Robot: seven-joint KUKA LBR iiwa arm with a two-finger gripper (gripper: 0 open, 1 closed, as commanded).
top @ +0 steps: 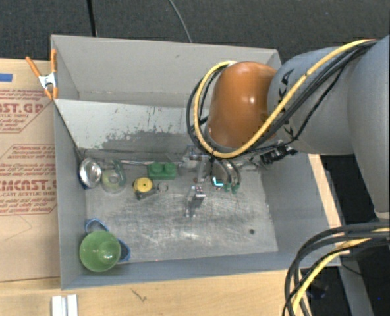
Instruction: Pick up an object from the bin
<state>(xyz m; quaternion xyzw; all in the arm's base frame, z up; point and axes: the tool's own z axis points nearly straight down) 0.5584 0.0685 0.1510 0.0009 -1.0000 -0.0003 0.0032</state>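
My gripper (195, 201) hangs below the orange wrist cover, over the bin's floor right of the middle; its metal fingers point down at bare floor and nothing shows between them. A green block (161, 171) lies to its upper left near the back wall. A small yellow round piece (142, 186) with a dark part sits left of the gripper.
A shiny metal ladle (89, 172) and a clear round lid (113, 180) lie at the left wall. A green bowl (99, 251) on a blue piece sits in the front left corner. The arm covers the bin's right rear part.
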